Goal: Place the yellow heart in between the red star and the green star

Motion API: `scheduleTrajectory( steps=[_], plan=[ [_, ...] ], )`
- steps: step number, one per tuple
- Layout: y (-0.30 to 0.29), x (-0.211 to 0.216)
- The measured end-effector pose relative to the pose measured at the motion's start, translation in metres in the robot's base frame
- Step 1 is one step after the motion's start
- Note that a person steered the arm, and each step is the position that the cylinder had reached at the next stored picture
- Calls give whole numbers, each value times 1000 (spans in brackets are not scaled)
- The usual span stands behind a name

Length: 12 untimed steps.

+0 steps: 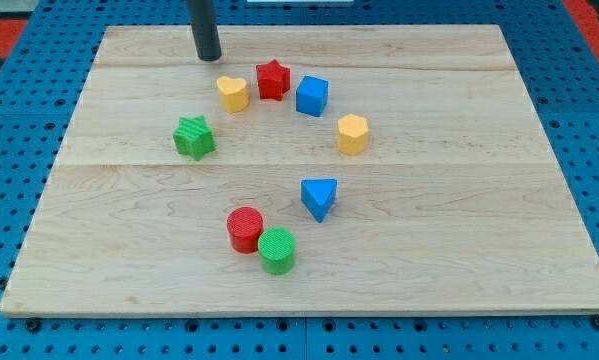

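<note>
No claw shows; my tip (209, 56) rests on the wooden table (479, 250) just above the yellow heart (233, 93), beside the red star (272, 79)

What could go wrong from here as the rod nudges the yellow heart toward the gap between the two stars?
1. The yellow heart sits almost against the red star; a push could drag that star along.
2. My tip stands just above and left of the heart, so a straight push may send it down past the green star.
</note>
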<state>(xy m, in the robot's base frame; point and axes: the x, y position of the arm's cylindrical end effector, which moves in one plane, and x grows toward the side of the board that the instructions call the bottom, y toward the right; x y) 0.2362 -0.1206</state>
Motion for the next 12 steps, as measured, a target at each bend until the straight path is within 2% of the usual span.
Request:
scheduleTrajectory(
  steps=[1, 2, 5, 11, 12],
  plan=[
    [18, 1],
    [18, 24],
    [30, 36],
    [30, 92],
    [28, 75]
  ],
)
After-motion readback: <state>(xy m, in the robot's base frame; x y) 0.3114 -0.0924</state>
